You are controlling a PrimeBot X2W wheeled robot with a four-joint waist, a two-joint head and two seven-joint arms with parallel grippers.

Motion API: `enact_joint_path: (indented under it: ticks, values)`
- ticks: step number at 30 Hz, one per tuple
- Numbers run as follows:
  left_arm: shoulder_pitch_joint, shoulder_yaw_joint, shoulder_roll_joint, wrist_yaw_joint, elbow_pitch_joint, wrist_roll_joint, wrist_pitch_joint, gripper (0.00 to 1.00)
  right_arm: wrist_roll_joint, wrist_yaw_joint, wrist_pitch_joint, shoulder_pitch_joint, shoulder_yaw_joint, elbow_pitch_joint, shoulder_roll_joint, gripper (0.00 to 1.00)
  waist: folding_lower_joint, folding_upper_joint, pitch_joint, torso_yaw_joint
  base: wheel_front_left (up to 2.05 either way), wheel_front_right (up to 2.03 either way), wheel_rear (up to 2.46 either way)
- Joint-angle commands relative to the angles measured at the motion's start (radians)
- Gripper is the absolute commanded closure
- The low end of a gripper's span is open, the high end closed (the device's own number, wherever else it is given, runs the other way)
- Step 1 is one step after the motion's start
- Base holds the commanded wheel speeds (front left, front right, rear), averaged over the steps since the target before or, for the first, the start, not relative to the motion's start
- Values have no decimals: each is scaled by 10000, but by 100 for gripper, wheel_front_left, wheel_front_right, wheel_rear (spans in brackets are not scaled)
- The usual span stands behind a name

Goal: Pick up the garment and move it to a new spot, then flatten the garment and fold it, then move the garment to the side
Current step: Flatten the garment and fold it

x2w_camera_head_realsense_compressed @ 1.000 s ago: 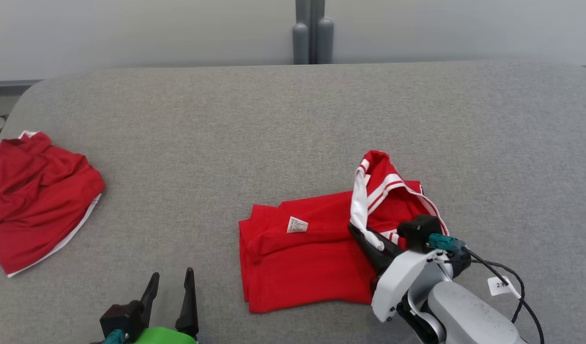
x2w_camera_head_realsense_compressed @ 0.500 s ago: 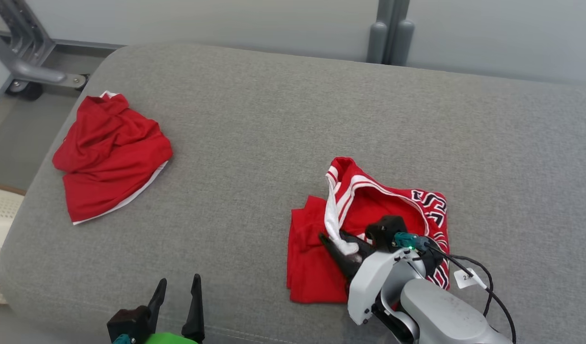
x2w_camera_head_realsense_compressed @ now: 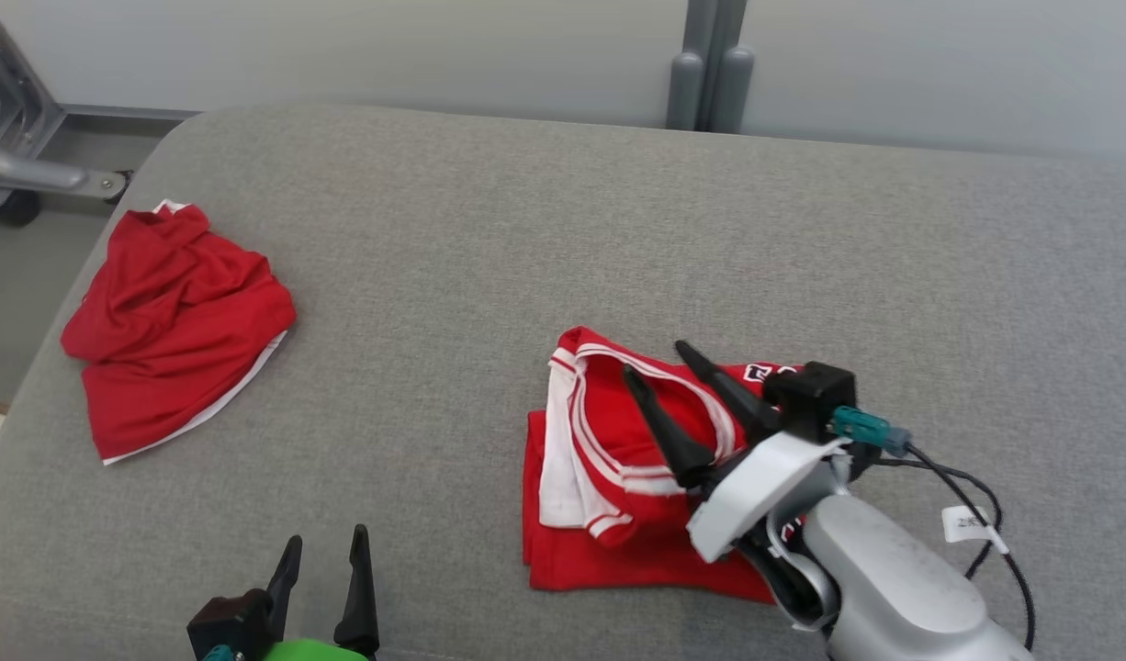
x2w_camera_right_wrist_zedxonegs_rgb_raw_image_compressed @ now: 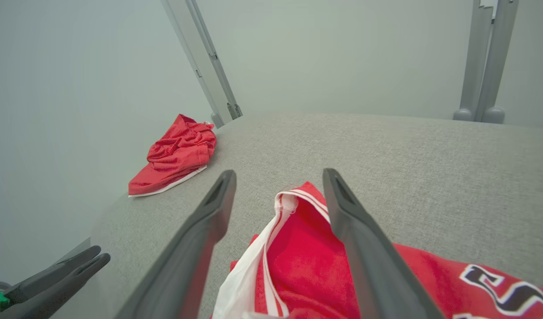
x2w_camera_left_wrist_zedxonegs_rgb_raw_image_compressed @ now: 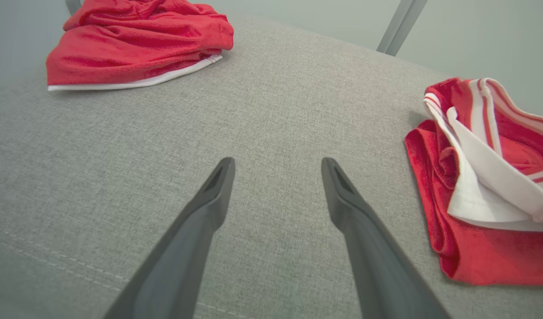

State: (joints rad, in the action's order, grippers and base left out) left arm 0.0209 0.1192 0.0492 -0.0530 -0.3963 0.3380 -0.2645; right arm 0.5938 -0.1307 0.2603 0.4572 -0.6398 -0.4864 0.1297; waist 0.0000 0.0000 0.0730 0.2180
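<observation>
The garment (x2w_camera_head_realsense_compressed: 609, 523), a red jersey with white striped trim and black lettering, lies folded in a loose pile at the middle of the grey cushion (x2w_camera_head_realsense_compressed: 489, 229). My right gripper (x2w_camera_head_realsense_compressed: 656, 360) hovers open just over its top fold, nothing between the fingers. In the right wrist view that right gripper (x2w_camera_right_wrist_zedxonegs_rgb_raw_image_compressed: 279, 173) stands spread above the garment (x2w_camera_right_wrist_zedxonegs_rgb_raw_image_compressed: 307, 257). My left gripper (x2w_camera_head_realsense_compressed: 327, 538) is open and empty near the front edge, well left of the garment. From the left wrist, the left gripper (x2w_camera_left_wrist_zedxonegs_rgb_raw_image_compressed: 277, 161) points over bare cushion, with the garment (x2w_camera_left_wrist_zedxonegs_rgb_raw_image_compressed: 484, 186) to the right.
A second crumpled red garment (x2w_camera_head_realsense_compressed: 173, 321) lies near the cushion's left edge, seen too as a red garment (x2w_camera_left_wrist_zedxonegs_rgb_raw_image_compressed: 138, 44) from the left wrist. A wheeled metal frame (x2w_camera_head_realsense_compressed: 12, 174) stands beyond the left corner. Grey posts (x2w_camera_head_realsense_compressed: 710, 78) rise behind. A tagged cable (x2w_camera_head_realsense_compressed: 967, 523) hangs off my right arm.
My right gripper has opened and let go of the white-trimmed edge, which dropped onto the pile. The head camera has shifted; the left gripper stays open.
</observation>
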Motion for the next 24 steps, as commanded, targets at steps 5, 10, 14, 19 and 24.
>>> enact_joint_path:
  ticks: [5,10,14,19,24]
  values:
    - [152,-59,29,31,47,-2,7,0,-394,4,46,-1108,1390,697,518,0,0,0,-312,-793,0,0,0]
    - [150,-75,29,21,14,-8,7,0,-716,4,48,-1917,2332,801,645,0,0,0,-375,-940,0,0,0]
    - [195,-111,29,-11,-16,-54,7,0,-882,4,48,-2457,2529,874,562,0,0,0,-409,-947,0,0,0]
    - [293,-149,29,-41,-22,-101,7,0,-969,4,49,-2830,1855,1013,483,0,0,0,-421,-883,0,0,0]
    - [298,-141,29,-50,-69,-120,7,0,-931,4,26,-2922,524,1156,464,0,0,0,-415,-725,0,0,0]
